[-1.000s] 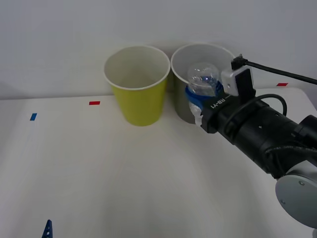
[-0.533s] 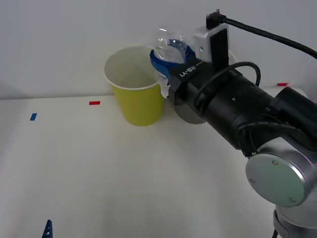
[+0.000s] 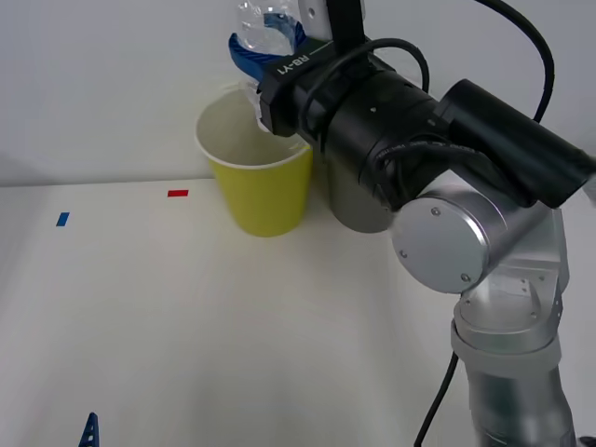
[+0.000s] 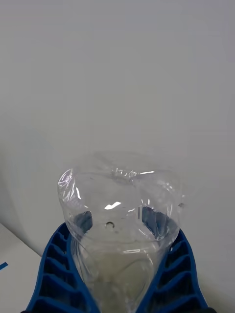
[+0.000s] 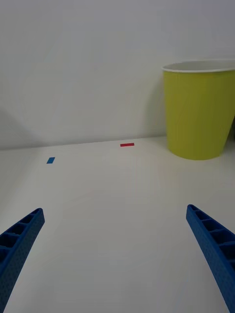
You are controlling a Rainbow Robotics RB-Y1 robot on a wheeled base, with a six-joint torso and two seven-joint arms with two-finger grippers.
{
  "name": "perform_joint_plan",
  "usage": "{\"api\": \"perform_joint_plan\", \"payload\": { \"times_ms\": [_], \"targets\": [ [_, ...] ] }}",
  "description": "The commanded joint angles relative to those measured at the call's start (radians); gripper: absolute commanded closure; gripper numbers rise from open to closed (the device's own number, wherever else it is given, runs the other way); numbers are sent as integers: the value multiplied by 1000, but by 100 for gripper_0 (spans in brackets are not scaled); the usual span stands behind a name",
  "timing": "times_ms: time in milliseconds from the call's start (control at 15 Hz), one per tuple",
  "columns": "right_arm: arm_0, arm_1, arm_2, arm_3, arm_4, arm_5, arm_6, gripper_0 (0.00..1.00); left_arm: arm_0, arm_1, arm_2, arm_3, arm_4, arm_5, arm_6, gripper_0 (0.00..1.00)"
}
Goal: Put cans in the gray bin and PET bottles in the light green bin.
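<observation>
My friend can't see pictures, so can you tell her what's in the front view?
The robot's right claw holds a clear plastic bottle up above the yellow-green bin. The gray bin stands beside it, mostly hidden behind the black arm, on a white table.

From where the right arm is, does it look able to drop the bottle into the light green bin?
Probably yes: the right gripper, shut on the PET bottle, is above the light green bin's open mouth with nothing between.

You see the clear, colourless, glinting PET bottle (image 4: 120, 220) between blue ribbed fingers (image 4: 54, 274), the yellow-green light green bin (image 3: 259, 191) with white rim, the dark gray bin (image 3: 349, 200), a white worktop (image 3: 205, 326) with red tape mark (image 3: 177, 194) and blue tape mark (image 3: 62, 220)
</observation>
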Motion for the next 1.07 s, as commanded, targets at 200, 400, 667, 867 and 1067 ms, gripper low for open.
{"api": "perform_joint_plan", "payload": {
  "times_ms": [200, 400, 667, 867, 1067],
  "targets": [
    [-123, 10, -9, 132, 32, 0, -21, 100, 0, 0, 0, 0, 0, 0, 0, 0],
    [-215, 10, -15, 257, 49, -40, -44, 100, 0, 0, 0, 0, 0, 0, 0, 0],
    [-255, 10, -17, 360, 51, -148, -53, 100, 0, 0, 0, 0, 0, 0, 0, 0],
    [-259, 10, -18, 385, 51, -171, -61, 100, 0, 0, 0, 0, 0, 0, 0, 0],
    [-284, 2, 5, 484, 45, -280, -61, 100, 0, 0, 0, 0, 0, 0, 0, 0]
  ]
}}
